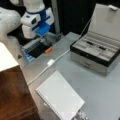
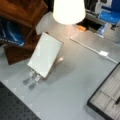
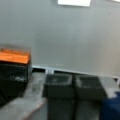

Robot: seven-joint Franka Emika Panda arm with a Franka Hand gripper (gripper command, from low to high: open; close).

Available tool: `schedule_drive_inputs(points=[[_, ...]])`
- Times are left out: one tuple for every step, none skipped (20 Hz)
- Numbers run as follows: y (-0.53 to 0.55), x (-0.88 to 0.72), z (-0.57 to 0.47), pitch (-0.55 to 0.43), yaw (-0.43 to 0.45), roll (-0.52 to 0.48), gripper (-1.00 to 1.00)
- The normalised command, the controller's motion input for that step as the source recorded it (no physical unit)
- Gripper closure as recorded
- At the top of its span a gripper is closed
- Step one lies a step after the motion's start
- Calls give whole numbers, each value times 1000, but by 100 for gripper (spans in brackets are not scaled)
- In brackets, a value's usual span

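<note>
In a front view my gripper (image 1: pixel 47 43) hangs from the white arm over a dark open tray (image 1: pixel 32 51) at the table's back left. A small orange block (image 1: pixel 48 50) sits on the tray's right rim, just below and to the right of the fingertips. The wrist view shows the gripper (image 3: pixel 74 78) with its two dark fingers side by side, only a thin line between them and nothing held. There the orange block (image 3: pixel 13 56) lies to the left on a black edge. The orange block (image 2: pixel 81 28) also shows behind the lamp in a front view.
A white cable with an adapter (image 1: pixel 50 62) runs across the grey table. A spiral notebook (image 1: pixel 60 97) lies in front, and an open jewelry box (image 1: pixel 96 53) stands at the right. A brown wooden stand (image 1: pixel 13 96) sits at the left. A white lampshade (image 2: pixel 68 10) hangs over the table.
</note>
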Motion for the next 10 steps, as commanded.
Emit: schedule_drive_inputs(points=[[116, -85, -275, -143, -4, 77, 100], [122, -82, -297, -146, -7, 88, 100], [134, -79, -325, -155, -8, 87, 100], [157, -71, -358, -163, -2, 83, 100], [177, -66, -397, -166, 5, 77, 100], [198, -62, -416, -162, 15, 65, 100], [210, -61, -427, -157, 25, 44, 100], [213, -66, -424, -146, 37, 18, 100], [203, -72, -429, -138, 44, 7, 100], [188, -84, -421, -136, 42, 3, 100]])
